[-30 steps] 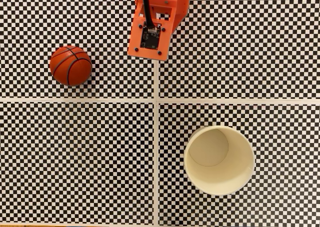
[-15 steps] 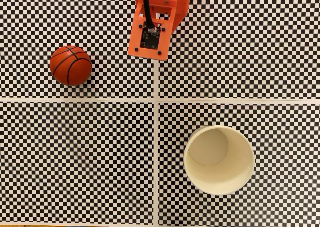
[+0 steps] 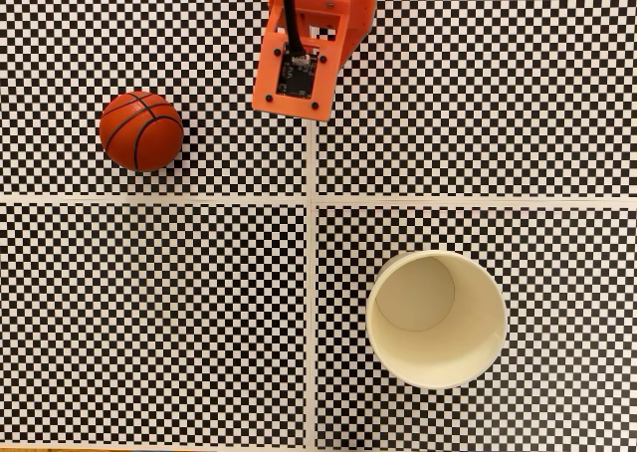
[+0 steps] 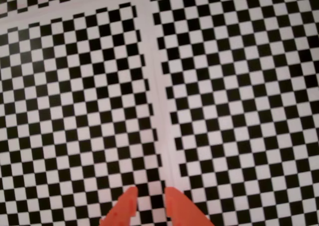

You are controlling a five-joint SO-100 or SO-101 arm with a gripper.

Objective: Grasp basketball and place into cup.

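At the wrist view's bottom edge the gripper (image 4: 149, 192) shows two orange fingertips slightly parted, holding nothing, over the checkered table (image 4: 239, 86). In the fixed view the arm (image 3: 304, 49) sits top centre, the basketball (image 3: 140, 130) upper left, the cup (image 3: 436, 319) upright at lower right.
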